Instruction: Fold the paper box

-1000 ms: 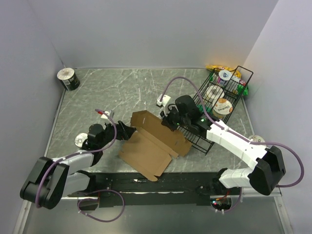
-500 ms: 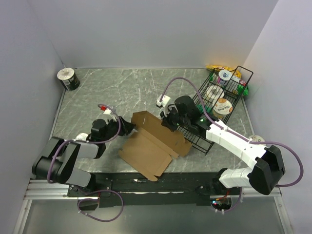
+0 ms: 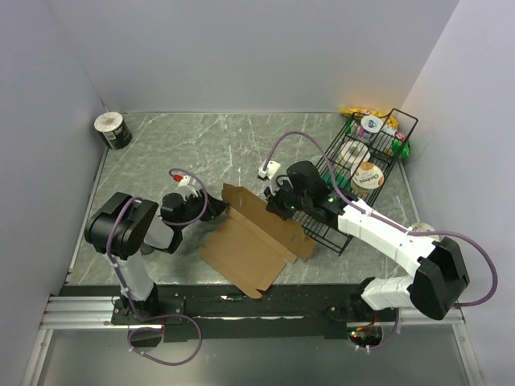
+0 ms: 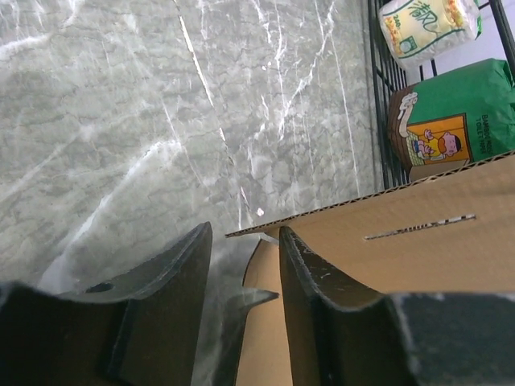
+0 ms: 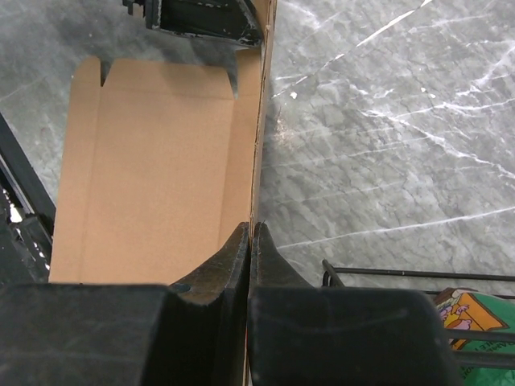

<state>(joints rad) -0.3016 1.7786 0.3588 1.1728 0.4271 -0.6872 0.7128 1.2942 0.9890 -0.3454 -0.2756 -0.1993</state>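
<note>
- The paper box [image 3: 249, 245] is a flat brown cardboard sheet, unfolded. It lies on the grey marbled tabletop [image 3: 201, 153] toward 6 o'clock of its middle, between the two arms.
- The sheet's far edge (the one toward 12 o'clock) is lifted off the surface, and its near end lies flat.
- The left end effector [image 3: 213, 211] is at the sheet's 9 o'clock corner. In the left wrist view its jaws stand apart astride the raised cardboard corner [image 4: 418, 241]. One finger [image 4: 322, 281] is against the board, and the other is clear of it, so the corner is not pinched.
- The right end effector [image 3: 276, 203] is at the sheet's 1 o'clock edge. In the right wrist view its fingers are clenched together on the thin upright edge of the cardboard [image 5: 153, 161].
- A black wire basket [image 3: 331, 233] stands at 3 o'clock, just beside the sheet, with packets inside, among them a green one [image 4: 451, 121].
- A roll [image 3: 113, 130] sits in the 10 o'clock corner, well apart.
</note>
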